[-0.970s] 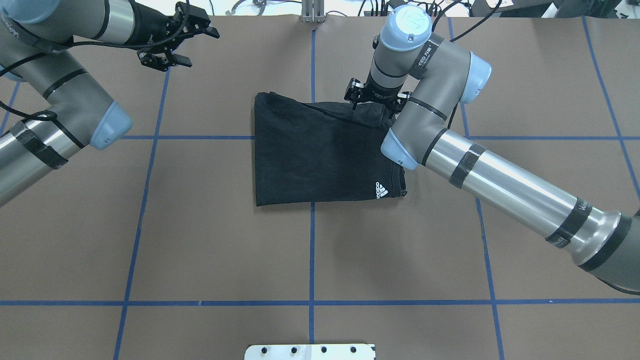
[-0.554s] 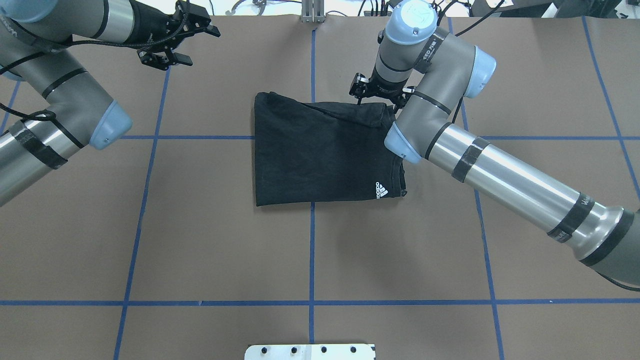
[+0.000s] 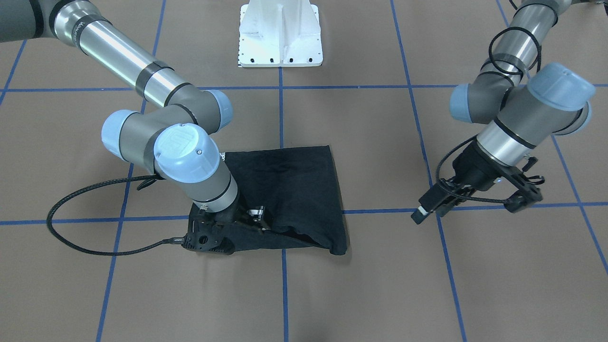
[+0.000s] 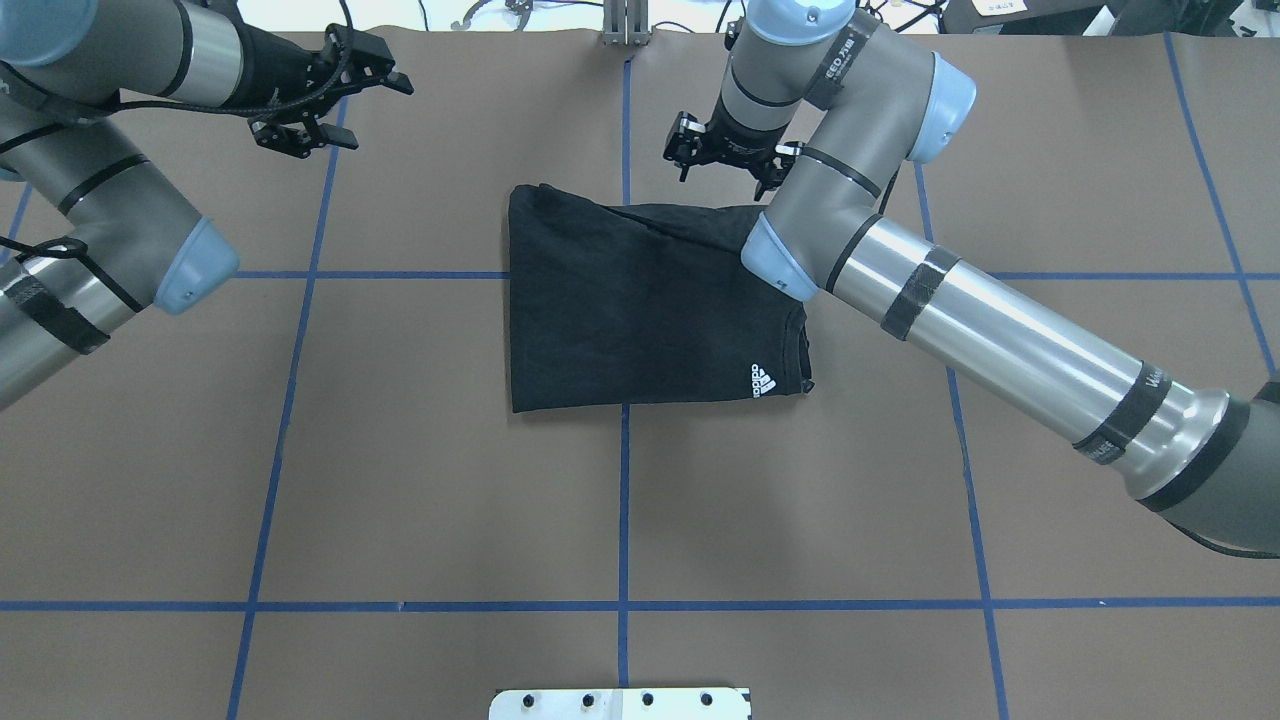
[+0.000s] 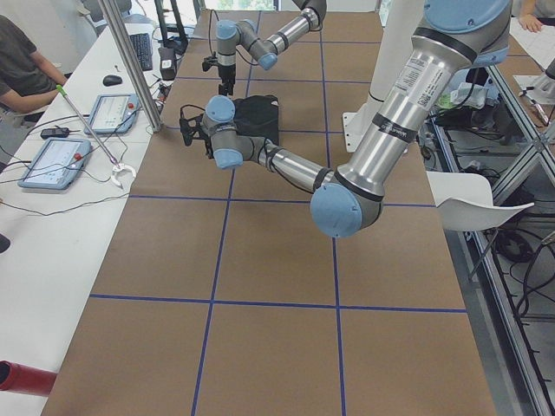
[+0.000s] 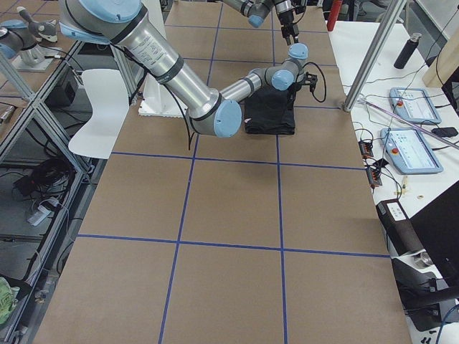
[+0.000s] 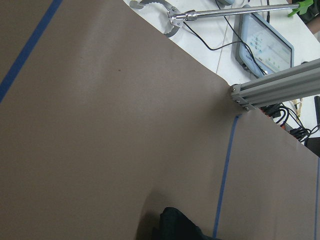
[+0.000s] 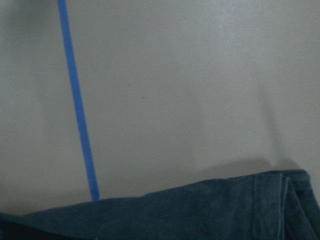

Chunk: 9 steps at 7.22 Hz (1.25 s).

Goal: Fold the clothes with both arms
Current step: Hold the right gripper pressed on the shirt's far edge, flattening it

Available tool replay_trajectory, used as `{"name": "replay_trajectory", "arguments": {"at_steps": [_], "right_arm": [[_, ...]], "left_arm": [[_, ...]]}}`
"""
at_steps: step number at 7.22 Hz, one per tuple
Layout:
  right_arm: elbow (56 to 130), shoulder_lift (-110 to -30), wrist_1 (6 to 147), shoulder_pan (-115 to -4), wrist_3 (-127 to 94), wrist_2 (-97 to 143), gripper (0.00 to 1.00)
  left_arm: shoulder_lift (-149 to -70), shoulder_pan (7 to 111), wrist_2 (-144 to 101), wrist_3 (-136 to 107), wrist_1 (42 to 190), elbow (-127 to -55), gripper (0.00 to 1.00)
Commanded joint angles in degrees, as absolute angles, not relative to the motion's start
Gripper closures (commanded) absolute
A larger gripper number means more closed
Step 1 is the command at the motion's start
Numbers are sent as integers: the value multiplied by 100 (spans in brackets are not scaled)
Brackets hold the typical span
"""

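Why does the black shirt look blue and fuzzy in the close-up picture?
Right wrist-mounted view: the T-shirt is soft and out of focus, probably too near the lens, and its colour washes to a dull blue-green; a faint shadow lies on the table just above its edge. Overhead exterior view: the same shirt is sharp and properly black, while bright glare streaks the shiny right arm.

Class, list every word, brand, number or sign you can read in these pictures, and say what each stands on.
"adidas", in small white letters under the white three-stripe logo on the black T-shirt.
"UR", faintly embossed on a light-blue joint cap of the right arm.
White lettering on the black band round that arm's wrist: too blurred to read.
Tablet screens: too small to read.
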<state>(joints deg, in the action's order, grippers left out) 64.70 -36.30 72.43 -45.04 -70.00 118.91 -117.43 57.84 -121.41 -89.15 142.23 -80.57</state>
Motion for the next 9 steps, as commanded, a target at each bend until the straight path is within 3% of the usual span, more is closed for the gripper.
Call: {"name": "replay_trajectory", "arguments": {"at_steps": [1,4,9], "right_arm": [[6557,-3508,7295,-4229,-6917,11839,1],[6924,-3516,8187,-3981,-6917,11498,1],[6707,-3560,8174,-3885,-6444,10751,2]], "left_arm": [[-11287,5984,-12129,-8553,14229,-8051,0],[-11092,6029,-12173,-8358,14221,-8025,0],[-11004,6012,-12173,-8367,14221,-8042,0]]}}
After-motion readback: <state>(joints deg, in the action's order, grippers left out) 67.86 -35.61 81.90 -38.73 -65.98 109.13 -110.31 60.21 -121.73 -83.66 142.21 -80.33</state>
